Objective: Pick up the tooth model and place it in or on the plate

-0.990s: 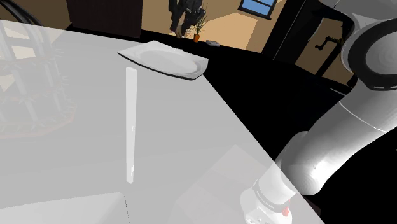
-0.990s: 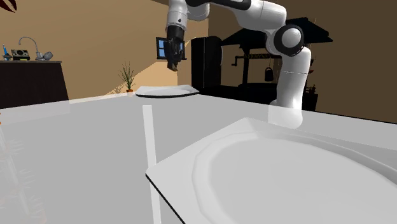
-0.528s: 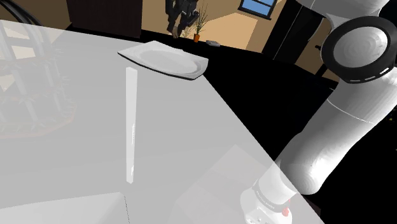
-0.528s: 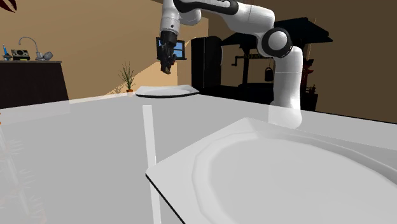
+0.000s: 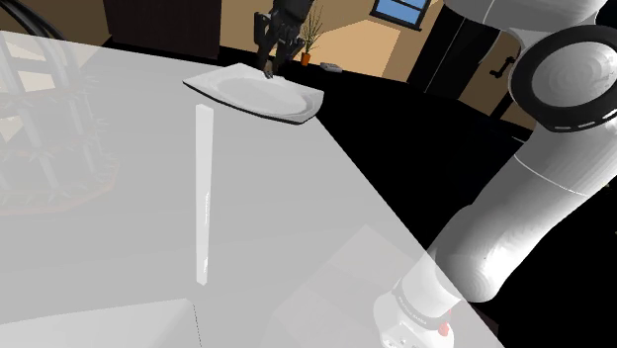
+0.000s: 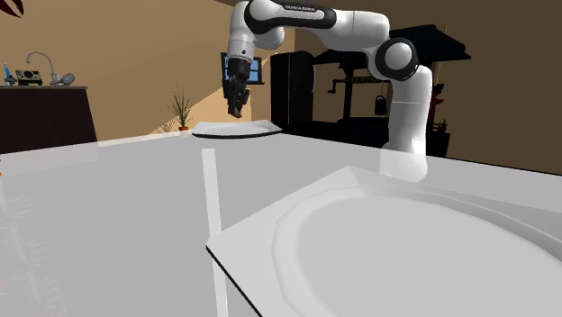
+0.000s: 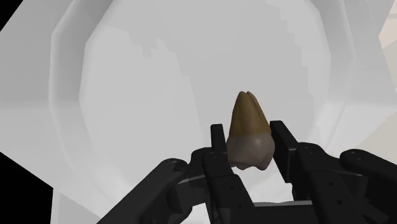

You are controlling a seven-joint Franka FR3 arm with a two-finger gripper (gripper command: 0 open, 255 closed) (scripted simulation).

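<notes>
On the shoulder view the pincer (image 5: 270, 67) hangs tips-down over the far side of the white plate (image 5: 297, 107), which sits at the far end of the pale counter (image 5: 119, 198). The second exterior view shows it side-on: the pincer is above the plate with a gap between its tips and the rim, so nothing is set down yet. The wrist view settles the rest. The fingers are clamped on the tooth model (image 7: 248, 121), gripping its grey crown from either side. Its brown root points out past the tips, long axis along the pincer's own line, toward the plate's middle directly beyond. I judge a short descent, then release.
</notes>
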